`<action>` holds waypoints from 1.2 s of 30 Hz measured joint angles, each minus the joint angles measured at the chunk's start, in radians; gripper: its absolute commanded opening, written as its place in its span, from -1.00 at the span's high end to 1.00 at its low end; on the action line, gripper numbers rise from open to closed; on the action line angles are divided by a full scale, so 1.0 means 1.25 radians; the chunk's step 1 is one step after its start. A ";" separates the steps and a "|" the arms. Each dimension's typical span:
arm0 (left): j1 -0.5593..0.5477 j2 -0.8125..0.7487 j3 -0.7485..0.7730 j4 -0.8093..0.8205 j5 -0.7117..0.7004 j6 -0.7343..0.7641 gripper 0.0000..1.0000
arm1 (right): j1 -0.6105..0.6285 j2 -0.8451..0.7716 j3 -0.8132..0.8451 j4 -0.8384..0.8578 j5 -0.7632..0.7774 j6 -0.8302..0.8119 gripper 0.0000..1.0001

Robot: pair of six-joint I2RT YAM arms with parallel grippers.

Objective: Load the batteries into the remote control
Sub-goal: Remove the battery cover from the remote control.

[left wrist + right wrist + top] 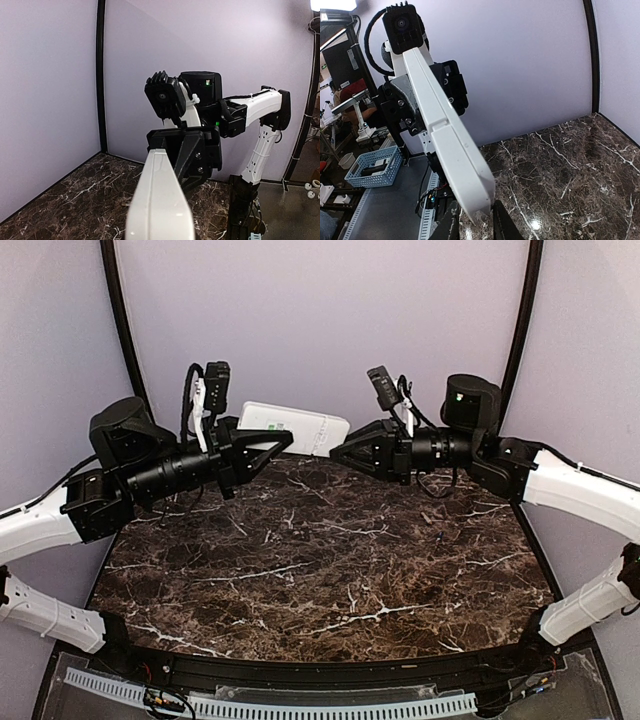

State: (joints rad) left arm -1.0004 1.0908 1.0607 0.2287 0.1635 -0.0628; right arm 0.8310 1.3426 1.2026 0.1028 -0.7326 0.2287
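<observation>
Notably, the left gripper was clamped on one end of the small slim white rectangular plastic remote control. It carried the remote in the air above the far part of the dark marble-patterned table, well clear of the surface. The right gripper straddled the opposite end, one finger on each side; whether it pinched or merely bracketed that end could not be told.

Handling judgement: the remote looked light, rigid and smooth-shelled, so probably slippery under hard pads. The best hold seemed to be across the broad faces near one end, leaving the narrow long edges free.

Views: the top external view showed the remote spanning between both grippers but hid the contact at either end. The right wrist view showed the finger placement and a stepped seam partway along the body, possibly a cover edge. The left wrist view showed only a plain white face running toward the right gripper.
</observation>
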 measured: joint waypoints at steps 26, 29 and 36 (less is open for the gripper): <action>0.002 0.002 -0.017 -0.035 -0.036 0.022 1.00 | -0.006 0.010 0.012 0.006 -0.017 0.008 0.99; 0.003 0.005 -0.018 -0.039 -0.043 0.020 1.00 | -0.006 0.022 0.014 0.013 -0.014 0.020 1.00; 0.003 0.005 -0.018 -0.042 -0.073 0.023 1.00 | -0.010 0.035 0.030 0.000 -0.030 0.023 1.00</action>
State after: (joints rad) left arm -0.9970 1.0973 1.0382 0.1761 0.0719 -0.0334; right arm 0.8181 1.3861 1.2400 0.1028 -0.7704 0.2573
